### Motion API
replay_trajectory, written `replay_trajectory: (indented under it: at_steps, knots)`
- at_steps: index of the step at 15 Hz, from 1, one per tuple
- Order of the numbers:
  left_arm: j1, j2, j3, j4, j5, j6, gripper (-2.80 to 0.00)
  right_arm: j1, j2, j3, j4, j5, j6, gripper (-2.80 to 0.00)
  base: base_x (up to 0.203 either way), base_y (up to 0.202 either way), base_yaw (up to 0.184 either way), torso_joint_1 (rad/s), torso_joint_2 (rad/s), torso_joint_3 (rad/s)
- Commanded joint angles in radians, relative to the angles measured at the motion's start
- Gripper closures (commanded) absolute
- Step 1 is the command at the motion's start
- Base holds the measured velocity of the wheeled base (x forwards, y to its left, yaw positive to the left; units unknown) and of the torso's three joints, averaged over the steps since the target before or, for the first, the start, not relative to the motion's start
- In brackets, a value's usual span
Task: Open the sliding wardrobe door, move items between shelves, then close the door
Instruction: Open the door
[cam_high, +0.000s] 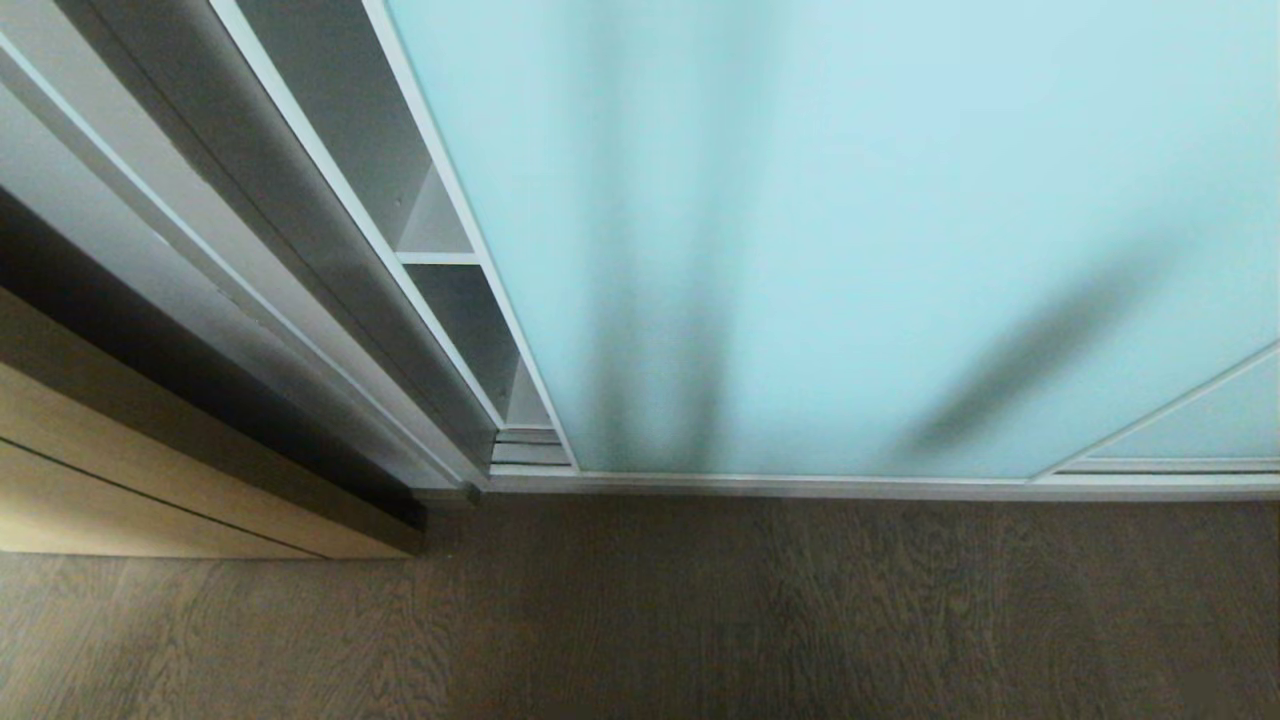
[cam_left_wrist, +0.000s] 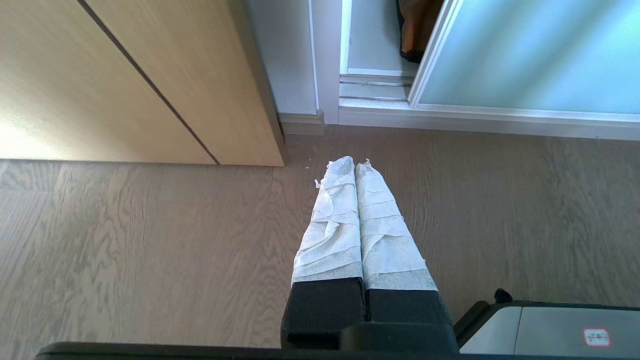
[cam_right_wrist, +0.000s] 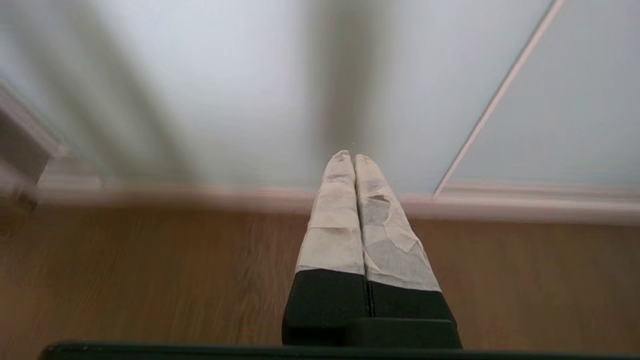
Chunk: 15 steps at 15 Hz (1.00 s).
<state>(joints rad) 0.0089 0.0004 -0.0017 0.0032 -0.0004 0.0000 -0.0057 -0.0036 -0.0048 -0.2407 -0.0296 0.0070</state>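
Across most of the head view stands the sliding wardrobe door (cam_high: 850, 230), frosted pale aqua glass in a thin silver-white frame, its bottom edge seated in the floor track. Dark vertical shadows and one slanted shadow fall on the glass. Door almost fully closed: a narrow gap remains at its left edge. Right of it, a second frosted panel (cam_high: 1210, 420) overlaps at the far right.

Near side: grey-brown wood-grain floor (cam_high: 700, 620), running up to the track.

Far left: tan wood-grain cabinet (cam_left_wrist: 125, 75) with a dark seam, standing on the floor beside the wardrobe's white side panel.

Through the gap: white shelves (cam_high: 437, 257), seen edge-on, one board plain. Cushion (cam_left_wrist: 417, 27) visible only in the left wrist view as a brown-and-black sliver inside the opening, low in the wardrobe; which shelf it is on cannot be told.

Left gripper (cam_left_wrist: 355, 162): taped fingers pressed together, holding nothing, over the floor near the cabinet corner. Right gripper (cam_right_wrist: 353, 156): fingers together, empty, pointing at the door's lower glass, contact unclear.
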Motion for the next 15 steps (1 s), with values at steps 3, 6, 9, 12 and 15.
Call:
replay_trajectory:
  at_steps: [3, 6, 9, 12, 15]
  knots:
    - [0.000, -0.002, 0.000, 0.000, 0.000, 0.000, 0.00, 0.000, 0.002, 0.005, 0.212, 0.015, -0.015, 0.00, 0.000, 0.000, 0.000, 0.000, 0.00, 0.000]
    - [0.000, -0.002, 0.000, 0.000, 0.000, 0.000, 0.00, 0.000, 0.004, 0.005, 0.244, 0.017, -0.032, 0.00, 0.000, 0.000, 0.000, 0.000, 0.00, 0.000]
    - [0.000, -0.002, 0.000, 0.000, 0.000, 0.000, 0.00, 0.000, 0.004, 0.005, 0.245, 0.019, -0.009, 0.00, 0.000, 0.000, 0.000, 0.000, 0.00, 0.000]
    - [0.000, -0.002, 0.000, 0.000, 0.000, 0.000, 0.00, 0.000, 0.004, 0.005, 0.245, 0.019, -0.009, 0.00, 0.000, 0.000, 0.000, 0.000, 0.00, 0.000]
    - [0.000, -0.002, 0.000, 0.000, 0.000, 0.000, 0.00, 0.000, 0.004, 0.005, 0.245, 0.019, -0.009, 0.00, 0.000, 0.000, 0.000, 0.000, 0.00, 0.000]
